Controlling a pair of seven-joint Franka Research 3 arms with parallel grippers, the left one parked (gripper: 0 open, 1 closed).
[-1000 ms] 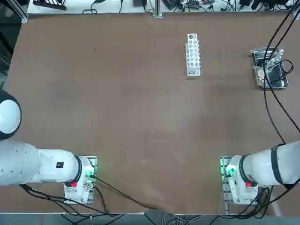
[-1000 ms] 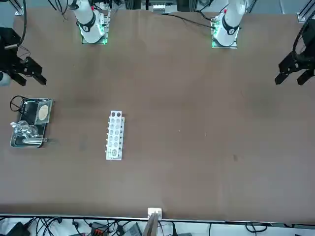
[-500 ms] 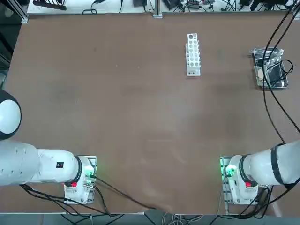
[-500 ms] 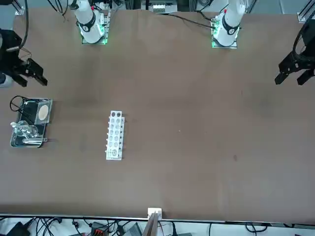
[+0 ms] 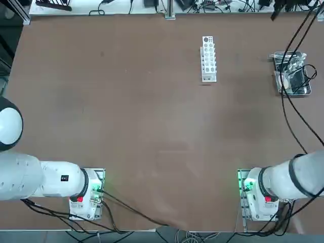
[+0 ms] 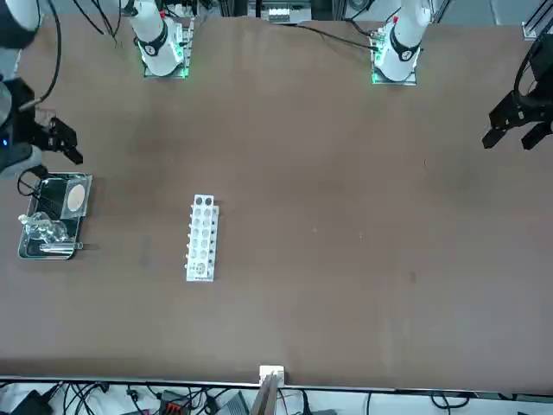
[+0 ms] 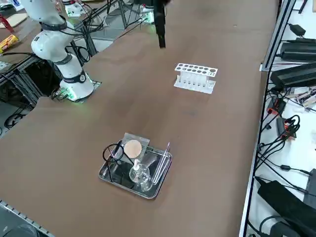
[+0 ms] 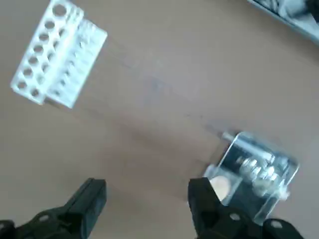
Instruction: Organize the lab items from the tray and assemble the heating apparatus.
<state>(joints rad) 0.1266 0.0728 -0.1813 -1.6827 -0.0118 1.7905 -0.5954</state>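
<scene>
Right wrist view: right tool [image 8: 144, 199] spread wide, nothing between the fingers [image 8: 87, 196], hanging high over the brown surface [image 8: 149, 89] with the tray [image 8: 276, 194] just past one fingertip and the white holed rack [image 8: 57, 55] well apart on the far side. Front view: same tool [image 6: 60, 143] at the picture's left edge, above the tray's [image 6: 24, 251] end nearest the robot, touching nothing. Right side view: tray [image 7: 163, 175] well in from the surface's [image 7: 207, 133] right-hand edge, still full; round tan disc [image 7: 132, 147] on its square mesh at the end towards the arm's base, black wire stand [image 7: 112, 153] looped beside it and hanging partly over the rim, tiny clear glass burner [image 7: 138, 174] upright towards the middle, thin clear tube [image 7: 162, 165] lying along the rim nearest the rack [image 7: 195, 77]. Rack well apart from the tray, holes empty as far as can be told. Top view: tray [image 5: 302, 94] at the far right, crossed by a dark cable [image 5: 288, 109]; rack [image 5: 208, 58] further in along the far side.
</scene>
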